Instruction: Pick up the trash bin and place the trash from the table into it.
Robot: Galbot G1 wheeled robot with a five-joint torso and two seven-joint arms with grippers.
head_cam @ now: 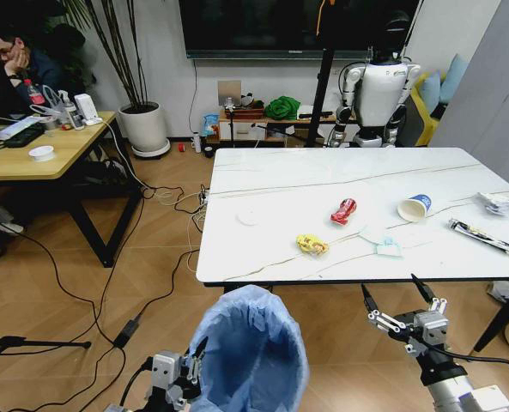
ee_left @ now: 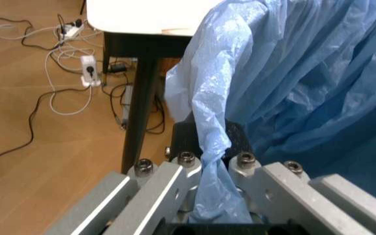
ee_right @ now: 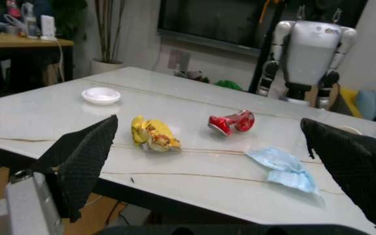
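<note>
1. Across the middle and right of the head view: the bench (head_cam: pixel 271 184), white marble-look top on black legs, carrying all the trash.
2. Trash bin (head_cam: pixel 250 352), lined with a blue bag, below the left end of the bench's near edge, held up off the floor.
3. Left gripper (head_cam: pixel 188 369), at 9 o'clock of the bin; fingers pinched together on the bag's gathered rim, as the left wrist view shows.
4. Right gripper (head_cam: pixel 396 302), at 3 o'clock of the bin, just short of the bench edge; fingers spread wide, empty.
5. Paper cup (head_cam: pixel 415 207), on its side, at 2 o'clock from the bench centre.
6. Dark wrapper (head_cam: pixel 484 237), far right.
7. Red can (head_cam: pixel 343 211), crushed, mid-bench.
8. Yellow wrapper (head_cam: pixel 312 245), at 7 o'clock of the can.
9. Mask (head_cam: pixel 388 248), near edge.
10. White disc (head_cam: pixel 249 217), left.
11. Handling judgement: keep the bin mouth level beneath the bench edge; the yellow wrapper and mask lie closest; straddle each piece fully before closing.
</note>
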